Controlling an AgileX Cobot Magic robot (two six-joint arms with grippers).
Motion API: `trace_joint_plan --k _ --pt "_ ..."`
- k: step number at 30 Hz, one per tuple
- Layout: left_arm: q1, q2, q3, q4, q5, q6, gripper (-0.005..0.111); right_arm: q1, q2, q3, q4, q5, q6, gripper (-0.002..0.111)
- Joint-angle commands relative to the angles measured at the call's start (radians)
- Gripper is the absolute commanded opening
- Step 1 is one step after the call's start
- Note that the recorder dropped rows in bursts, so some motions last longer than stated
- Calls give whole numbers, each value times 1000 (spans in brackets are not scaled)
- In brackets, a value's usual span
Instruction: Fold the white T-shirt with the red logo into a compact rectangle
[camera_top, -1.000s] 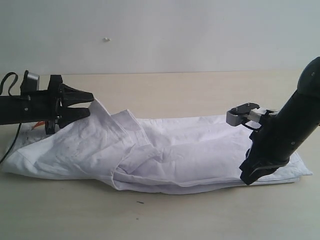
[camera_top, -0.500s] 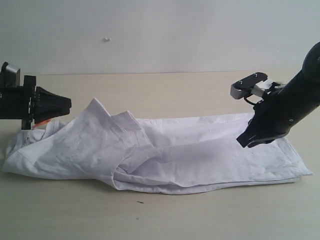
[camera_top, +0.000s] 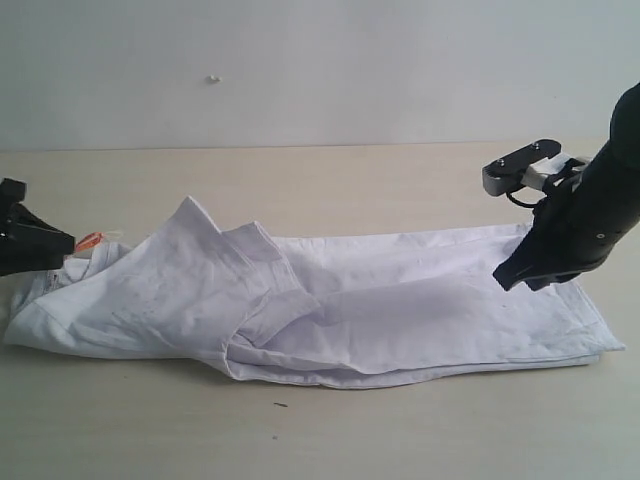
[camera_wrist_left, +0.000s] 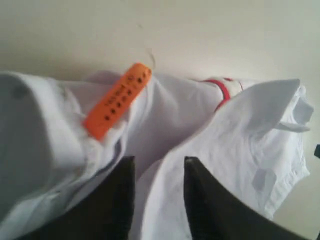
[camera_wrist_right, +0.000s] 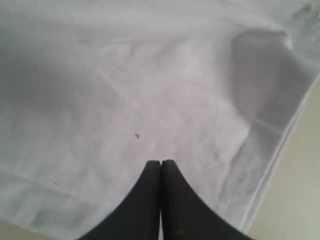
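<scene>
The left gripper's (camera_wrist_left: 159, 167) jaws stood partly open and gripped nothing, poised just over the collar end of the white T-shirt (camera_top: 380, 310). The orange neck tag (camera_wrist_left: 117, 100) and a sliver of the red logo (camera_wrist_left: 223, 91) lay beyond them. The right gripper's (camera_wrist_right: 161, 167) jaws were pressed shut and empty above the hem end. The shirt lay rumpled lengthwise on the desk (camera_top: 350, 180).

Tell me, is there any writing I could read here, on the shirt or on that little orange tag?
On the orange neck tag: dark printed marks run along it, too blurred to read.
On the red logo of the white T-shirt: only a red edge peeks out of a fold; its letters are hidden.
Nothing else in view carries text, so no word can be quoted.
</scene>
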Motion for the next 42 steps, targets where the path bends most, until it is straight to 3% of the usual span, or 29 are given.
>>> trace_joint_plan --k 1,5,8,16,27,31,38,40,42 --pt "90 -36 -4 54 7 -48 53 2 -10 -4 -7 11 7 0" --pt "136 -36 3 141 2 -103 73 2 -10 -4 -5 19 10 0" --pt "145 -36 10 177 -2 -105 82 2 -10 -4 18 29 10 0" --pt "145 -10 13 204 -34 -105 83 2 -10 -4 21 29 5 0" --pt "141 89 13 155 29 -87 83 2 -10 -4 21 30 5 0" --pt "97 119 13 124 86 -28 83 2 -10 -4 21 28 5 0" --pt "-74 146 13 138 79 58 81 2 -10 -4 21 28 5 0" --pt "-114 146 13 148 67 60 75 2 -10 -4 21 28 5 0" --pt "-146 146 13 185 37 51 56 2 -10 -4 21 31 5 0"
